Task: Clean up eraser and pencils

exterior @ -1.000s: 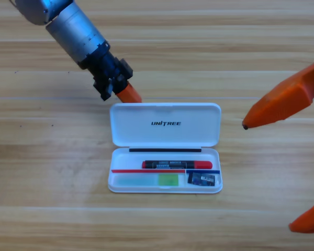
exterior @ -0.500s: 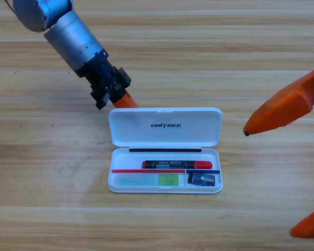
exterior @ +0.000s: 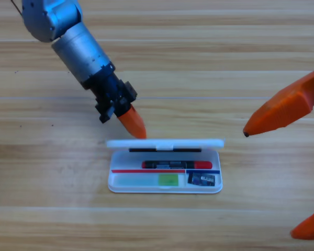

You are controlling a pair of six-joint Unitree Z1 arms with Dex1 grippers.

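The white case (exterior: 113, 183) lies open at the table's middle, its lid (exterior: 165, 142) tipped up and seen edge-on. In the tray lie the black-and-red pencil (exterior: 176, 164), the light green block (exterior: 157, 180) and, at the right end, the dark eraser (exterior: 201, 180). My left gripper (exterior: 136, 128) reaches down from the upper left, jaws together and holding nothing, with its orange tip against the back of the lid near the left end. My right gripper (exterior: 269, 182) waits at the right edge, open wide and partly cut off.
The wooden table (exterior: 52, 209) surrounds the case. The left arm's grey body (exterior: 78, 44) slants across the upper left. The right gripper's upper jaw hangs just right of the case's lid.
The left gripper has moved down and to the right, pushing the lid from lying flat open to standing on edge over the tray. The right gripper has barely shifted.
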